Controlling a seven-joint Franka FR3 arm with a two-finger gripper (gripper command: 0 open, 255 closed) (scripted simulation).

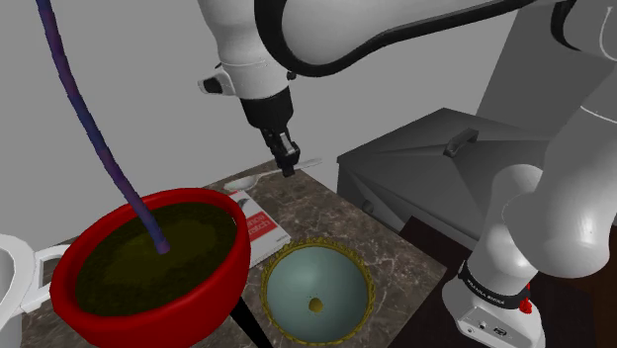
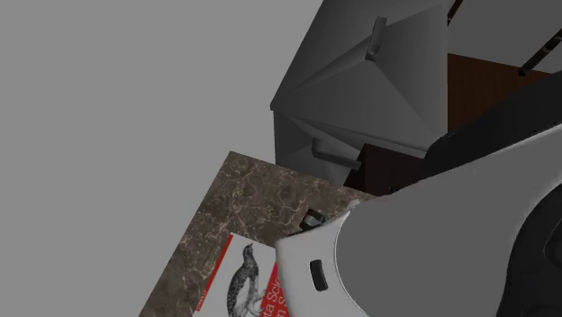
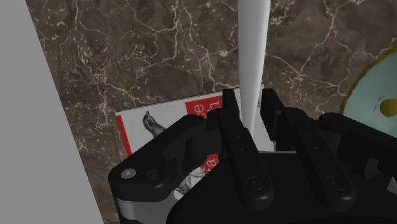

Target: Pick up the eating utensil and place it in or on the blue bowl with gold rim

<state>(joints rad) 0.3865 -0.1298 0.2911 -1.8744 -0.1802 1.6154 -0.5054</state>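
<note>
A long white utensil (image 3: 253, 51) runs out from between my two black fingers, and my gripper (image 3: 249, 108) is shut on its handle. In the shoulder view the gripper (image 1: 288, 164) hangs above the far part of the marble table, holding the utensil (image 1: 247, 179) roughly level and clear of the surface. The pale blue bowl with a gold rim (image 1: 316, 287) stands on the table's near side, below and nearer than the gripper, with a small yellow bump at its centre. An edge of that bowl (image 3: 375, 83) appears beside my fingers.
A big red bowl (image 1: 148, 262) with a purple rod leaning out of it stands left of the blue bowl. A red-and-white book with a bird picture (image 1: 259, 225) lies under the gripper. A dark grey chest (image 1: 435, 163) stands beyond the table's right edge.
</note>
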